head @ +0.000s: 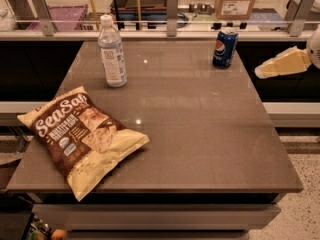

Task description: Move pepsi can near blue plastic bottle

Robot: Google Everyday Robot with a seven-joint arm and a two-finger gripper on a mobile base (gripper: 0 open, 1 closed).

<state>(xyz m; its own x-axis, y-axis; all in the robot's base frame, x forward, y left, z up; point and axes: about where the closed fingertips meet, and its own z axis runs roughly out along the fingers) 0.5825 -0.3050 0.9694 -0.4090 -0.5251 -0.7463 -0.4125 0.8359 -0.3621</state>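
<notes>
The pepsi can (225, 47) stands upright at the far right of the grey-brown table (200, 134). The blue plastic bottle (112, 51), clear with a white cap, stands upright at the far left, well apart from the can. My gripper (265, 72) comes in from the right edge as a pale yellowish tapered shape, off the table's right side, to the right of the can and slightly nearer than it. It touches nothing.
A brown and cream SeaSalt chip bag (80, 136) lies at the near left of the table. A glass rail with metal posts (172, 6) runs behind the far edge. A cardboard box (236, 1) stands beyond it.
</notes>
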